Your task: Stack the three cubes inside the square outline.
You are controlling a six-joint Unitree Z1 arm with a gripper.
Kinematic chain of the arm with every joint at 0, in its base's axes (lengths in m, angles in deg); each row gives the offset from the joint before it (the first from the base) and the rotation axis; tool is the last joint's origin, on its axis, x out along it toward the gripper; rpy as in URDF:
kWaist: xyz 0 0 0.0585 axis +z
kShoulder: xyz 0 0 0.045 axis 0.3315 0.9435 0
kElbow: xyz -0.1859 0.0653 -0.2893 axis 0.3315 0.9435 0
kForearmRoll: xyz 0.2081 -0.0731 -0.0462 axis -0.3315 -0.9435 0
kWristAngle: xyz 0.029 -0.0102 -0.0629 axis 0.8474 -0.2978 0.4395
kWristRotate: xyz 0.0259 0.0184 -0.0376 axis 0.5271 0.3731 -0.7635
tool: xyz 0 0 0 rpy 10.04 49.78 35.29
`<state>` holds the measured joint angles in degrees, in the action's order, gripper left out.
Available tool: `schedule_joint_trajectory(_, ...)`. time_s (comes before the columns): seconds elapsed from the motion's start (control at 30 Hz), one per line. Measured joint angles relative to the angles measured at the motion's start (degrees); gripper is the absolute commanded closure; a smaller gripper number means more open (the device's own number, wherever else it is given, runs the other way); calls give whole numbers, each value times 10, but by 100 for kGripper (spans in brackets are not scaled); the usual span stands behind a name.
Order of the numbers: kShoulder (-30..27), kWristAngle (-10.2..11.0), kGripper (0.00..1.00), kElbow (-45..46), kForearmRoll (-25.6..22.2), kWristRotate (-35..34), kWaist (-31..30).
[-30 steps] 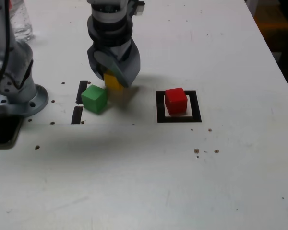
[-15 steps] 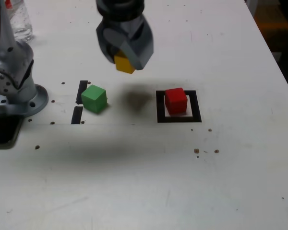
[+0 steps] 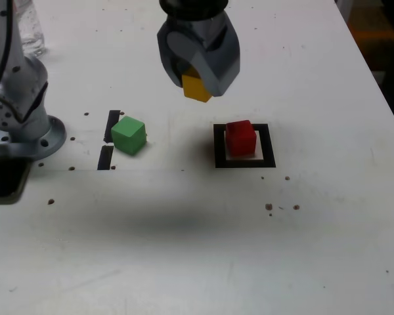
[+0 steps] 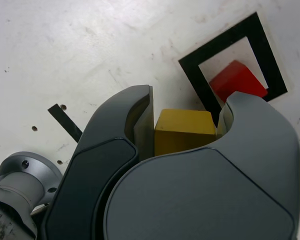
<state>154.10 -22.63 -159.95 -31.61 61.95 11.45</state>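
Observation:
My gripper (image 3: 198, 77) is shut on the yellow cube (image 3: 197, 87) and holds it in the air, left of and above the square outline (image 3: 244, 161) in the exterior view. The red cube (image 3: 240, 138) sits inside that outline. The green cube (image 3: 129, 135) rests on the table further to the exterior view's left, beside two short black strips. In the wrist view the yellow cube (image 4: 184, 131) is clamped between the two grey fingers (image 4: 124, 117), with the red cube (image 4: 236, 82) and the square outline (image 4: 197, 80) beyond it.
The arm's grey base (image 3: 20, 111) stands at the exterior view's left, with a clear bottle (image 3: 27, 26) behind it. Two short black strips (image 3: 109, 141) lie next to the green cube. Small dark specks dot the white table (image 3: 197, 249).
The gripper has lifted the yellow cube off the table beside the green cube and carried it up and to the exterior view's right, toward the outline. The green and red cubes stayed put.

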Motion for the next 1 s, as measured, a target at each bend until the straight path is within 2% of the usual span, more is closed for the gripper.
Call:
schedule_joint_trajectory(0.33,37,-10,86,-28,15,7,-34)
schedule_joint_trajectory(1.0,96,-19,83,-52,63,9,-40)
